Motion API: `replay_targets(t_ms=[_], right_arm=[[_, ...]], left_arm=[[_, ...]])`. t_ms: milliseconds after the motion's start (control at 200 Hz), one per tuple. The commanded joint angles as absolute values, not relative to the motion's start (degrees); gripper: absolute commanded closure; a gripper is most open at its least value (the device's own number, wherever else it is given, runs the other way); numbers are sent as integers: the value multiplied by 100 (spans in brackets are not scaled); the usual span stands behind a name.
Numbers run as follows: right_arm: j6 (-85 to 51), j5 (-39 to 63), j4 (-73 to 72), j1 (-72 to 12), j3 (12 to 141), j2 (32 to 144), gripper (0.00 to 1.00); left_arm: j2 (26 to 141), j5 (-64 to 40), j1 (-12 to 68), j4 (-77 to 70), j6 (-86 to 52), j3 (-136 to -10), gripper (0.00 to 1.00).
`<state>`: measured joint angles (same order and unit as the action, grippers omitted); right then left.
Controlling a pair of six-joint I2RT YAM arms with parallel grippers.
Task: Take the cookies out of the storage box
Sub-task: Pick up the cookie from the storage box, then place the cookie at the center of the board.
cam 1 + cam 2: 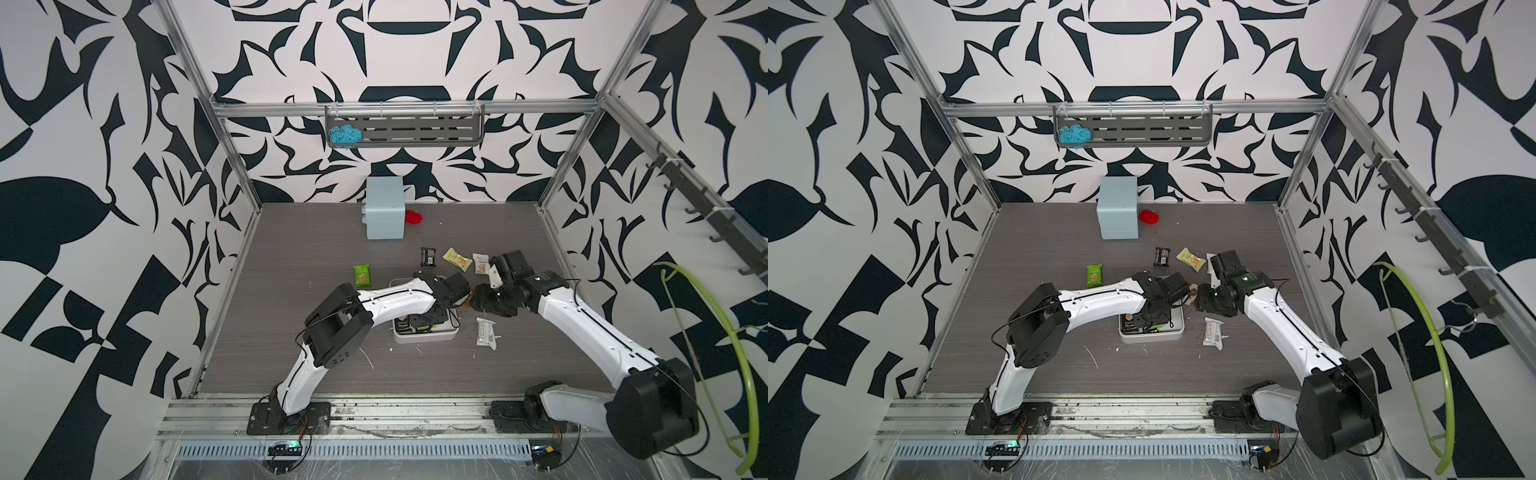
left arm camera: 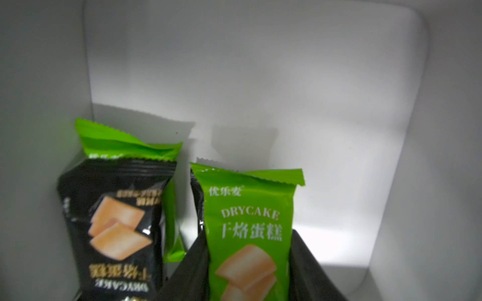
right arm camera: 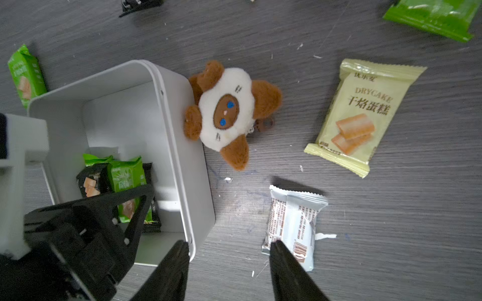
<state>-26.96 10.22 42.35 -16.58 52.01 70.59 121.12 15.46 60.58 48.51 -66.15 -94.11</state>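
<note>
The left gripper [image 2: 248, 233] is clamping its jaws on the long edges of a green packet [image 2: 250, 206], which is standing between the black fingers [image 2: 307, 260] inside the storage box [image 3: 177, 130]. Just beside it a black packet [image 2: 114, 221] is leaning over a second green packet [image 2: 125, 140] against the box wall, and at least one more dark wrapper is lying under them, so the box is by no means emptied. The right gripper [image 3: 229, 245] is hovering with jaws apart and nothing between them, just outside the box rim, near a white packet [image 3: 294, 224] lying on the table [image 3: 260, 39]. A cream-yellow packet [image 3: 362, 117] is lying farther out, and a plush toy [image 3: 224, 112] is resting against the box's outer wall. The step in hand looks like the grasp of one cookie; the next move is probably calling for a straight lift clear of the low wall without dragging the neighbouring packets, then a carry to bare table.
</note>
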Motion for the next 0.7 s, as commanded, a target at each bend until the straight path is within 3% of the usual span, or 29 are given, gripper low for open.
replay_targets(t_ms=[0, 280, 695], right_arm=[[-2798, 939, 4368, -1644, 5597, 7103, 45], [-3148, 1073, 4157, -1862, 5873, 7487, 45], [-3816, 825, 3482, -2605, 6495, 8649, 45]], left_arm=[[11733, 1485, 5862, 4713, -6359, -9348, 55], [11070, 1410, 5227, 4711, -5780, -9118, 55], [9688, 1309, 3654, 4506, -4995, -7470, 55]])
